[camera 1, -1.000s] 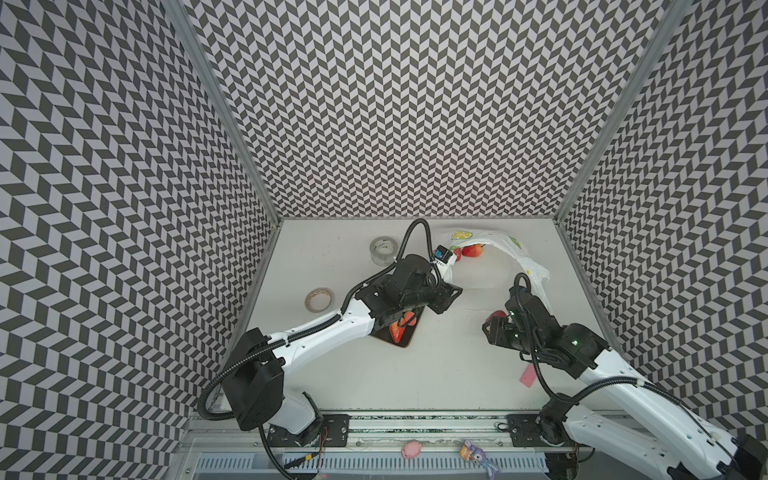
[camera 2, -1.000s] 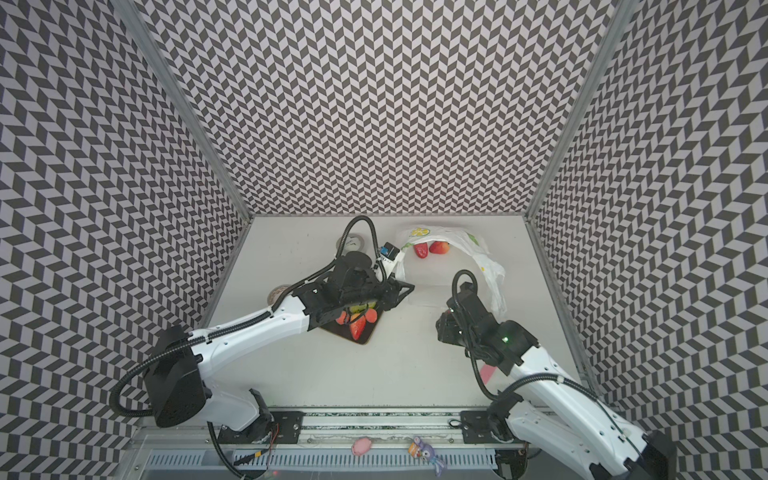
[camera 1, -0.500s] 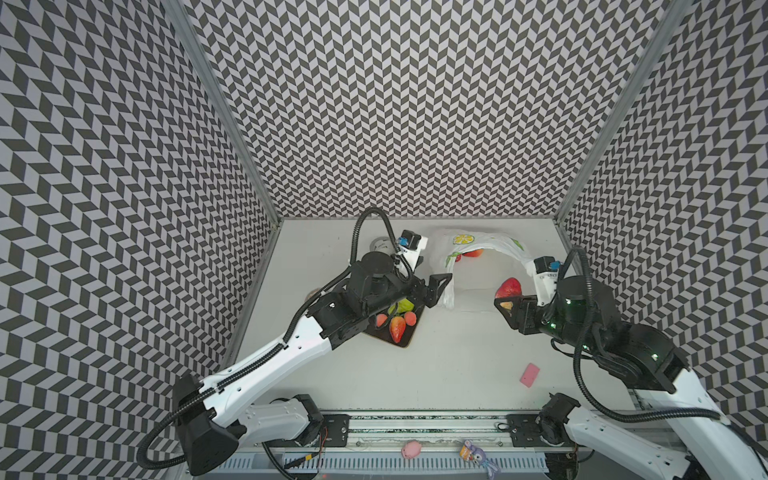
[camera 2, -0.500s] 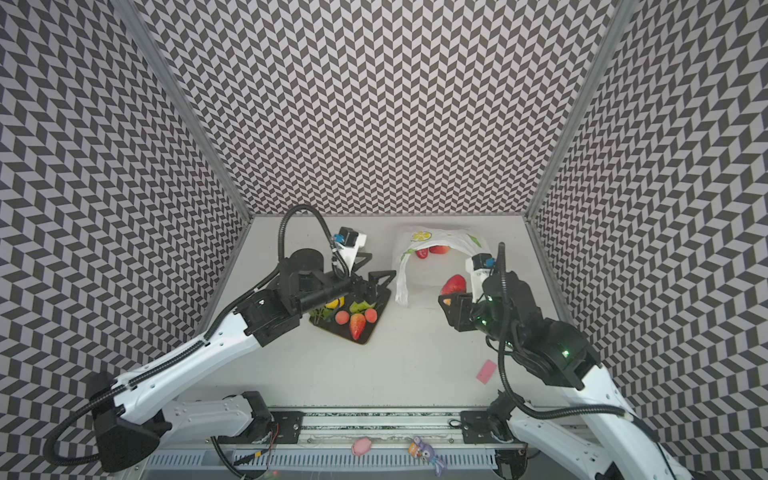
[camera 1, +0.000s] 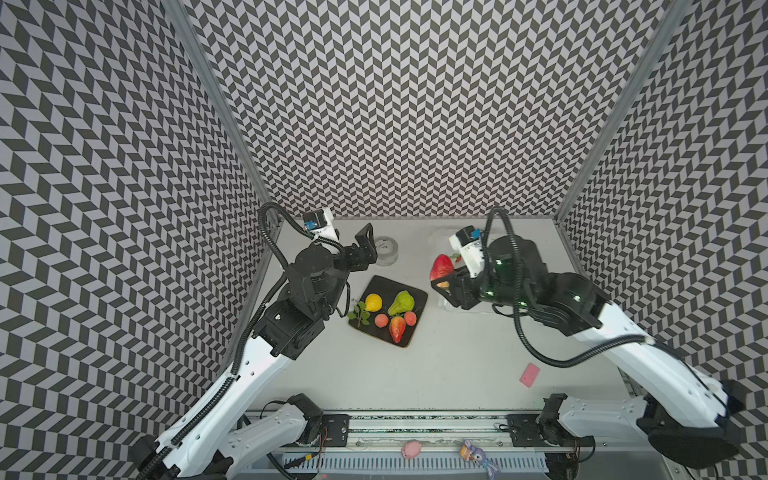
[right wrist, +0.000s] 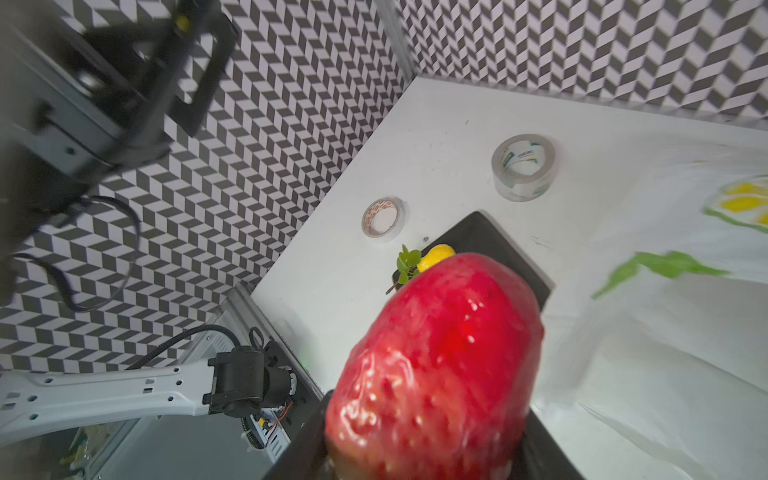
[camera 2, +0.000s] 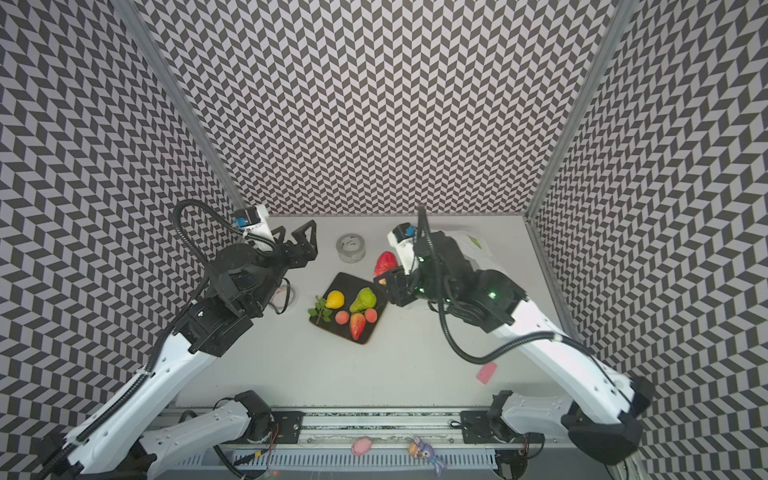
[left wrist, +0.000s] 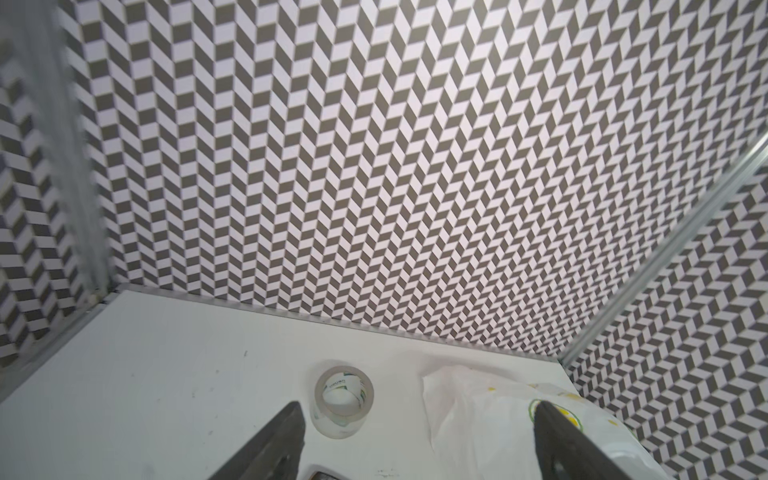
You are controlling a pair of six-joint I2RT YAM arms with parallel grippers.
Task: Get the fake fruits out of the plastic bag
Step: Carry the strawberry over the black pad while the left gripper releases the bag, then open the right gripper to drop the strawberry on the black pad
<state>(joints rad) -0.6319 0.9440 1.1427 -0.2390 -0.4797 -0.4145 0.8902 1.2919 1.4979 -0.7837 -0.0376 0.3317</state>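
I've got the right gripper (camera 1: 444, 279) clamped on a strawberry (right wrist: 436, 365) held up beside the black tray (camera 1: 388, 286), plastic bag (camera 2: 478, 245) behind it, left gripper (camera 2: 296, 239) wide open and empty: I'd lower over bare tray, then release gently.

arms (camera 1: 253, 370): white shells, black joints | cables (camera 1: 559, 366): black corrugated | left hand (camera 2: 294, 239): black triangular fingers

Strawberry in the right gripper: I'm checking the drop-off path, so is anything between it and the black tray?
Nothing visible does. The right gripper holds the strawberry beside the black tray, near its right corner. The lemon, pear and other fruits there leave the far corner bare.
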